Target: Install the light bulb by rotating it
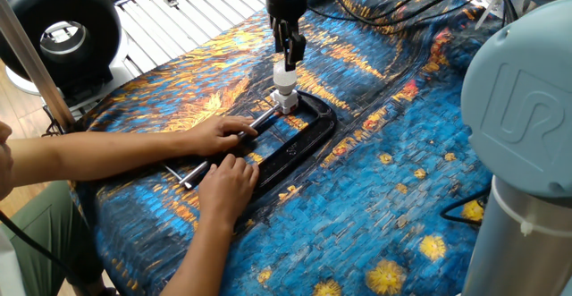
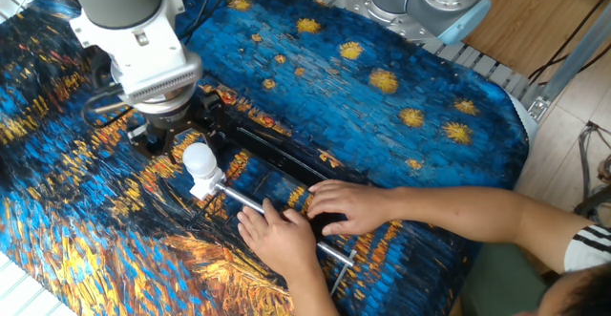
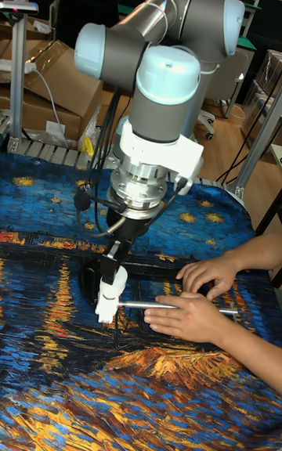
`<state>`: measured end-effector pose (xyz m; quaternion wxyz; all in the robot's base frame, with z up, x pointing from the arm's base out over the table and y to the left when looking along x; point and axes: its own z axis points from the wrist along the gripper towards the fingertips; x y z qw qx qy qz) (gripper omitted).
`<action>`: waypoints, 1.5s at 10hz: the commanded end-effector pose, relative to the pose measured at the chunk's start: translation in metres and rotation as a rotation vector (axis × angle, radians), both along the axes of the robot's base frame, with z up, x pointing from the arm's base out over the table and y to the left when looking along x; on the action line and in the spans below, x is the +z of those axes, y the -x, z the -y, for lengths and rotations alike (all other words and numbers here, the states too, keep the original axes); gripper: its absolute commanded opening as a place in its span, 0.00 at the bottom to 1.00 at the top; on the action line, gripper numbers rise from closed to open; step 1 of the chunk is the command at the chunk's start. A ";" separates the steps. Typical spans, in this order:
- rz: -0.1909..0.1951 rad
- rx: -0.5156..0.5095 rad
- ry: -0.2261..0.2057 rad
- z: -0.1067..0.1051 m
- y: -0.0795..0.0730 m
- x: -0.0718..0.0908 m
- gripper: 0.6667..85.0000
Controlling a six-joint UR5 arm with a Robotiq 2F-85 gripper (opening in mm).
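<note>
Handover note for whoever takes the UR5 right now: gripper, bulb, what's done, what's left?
Gripper: above the light bulb, jaws close around or just over its top; contact cannot be told from these views.
Light bulb: upright in the white socket base, which sits at the end of the black C-clamp on the painted cloth.
Person's hands press down on the clamp and its screw rod.
Done: bulb seated in the socket.
Left: how far it is screwed in is not visible; confirm grip, then rotate to finish.
</note>
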<state>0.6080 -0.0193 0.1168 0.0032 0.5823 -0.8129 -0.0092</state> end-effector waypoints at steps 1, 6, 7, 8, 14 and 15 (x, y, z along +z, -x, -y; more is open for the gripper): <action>0.004 0.034 -0.014 -0.003 0.002 -0.006 0.67; 0.002 0.051 -0.019 -0.006 0.005 -0.015 0.66; 0.005 0.052 -0.019 -0.007 0.005 -0.016 0.66; 0.010 0.054 -0.017 -0.007 0.004 -0.017 0.65; 0.020 0.012 0.009 0.000 0.002 -0.017 0.47; 0.024 -0.009 0.010 0.001 0.002 -0.017 0.43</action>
